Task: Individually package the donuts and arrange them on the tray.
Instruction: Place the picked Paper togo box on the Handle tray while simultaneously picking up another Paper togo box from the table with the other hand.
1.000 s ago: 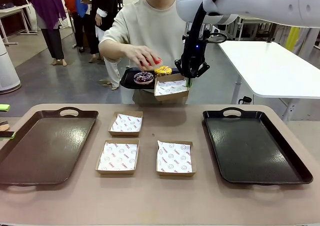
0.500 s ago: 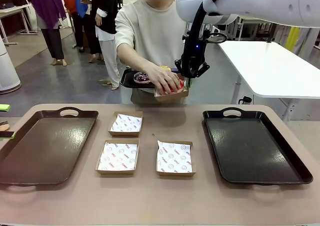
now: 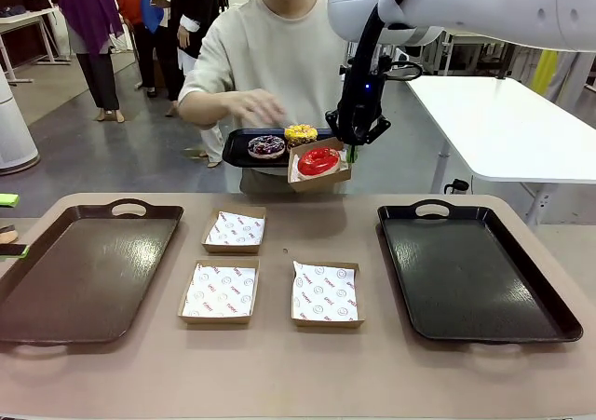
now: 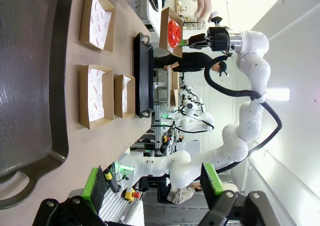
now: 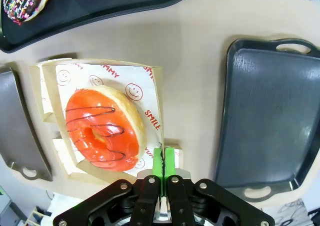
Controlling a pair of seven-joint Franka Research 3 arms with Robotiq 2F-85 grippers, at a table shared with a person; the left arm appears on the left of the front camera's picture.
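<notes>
Red donut [image 3: 318,160] now lies in the paper-lined box [image 3: 317,182]. Half a second ago the person's hand [image 3: 261,108] was setting it down there; that hand has since lifted clear. Your right pincer [image 5: 163,161] stays clamped on the box's rim, aloft over the counter [image 3: 279,373]. One donut looks packaged, so the right tray [image 3: 475,280] is probably next. Your left pincer [image 4: 153,182] hangs wide and empty.

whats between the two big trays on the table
Three empty paper-lined boxes, seen in the front view between the left tray and right tray.
</notes>
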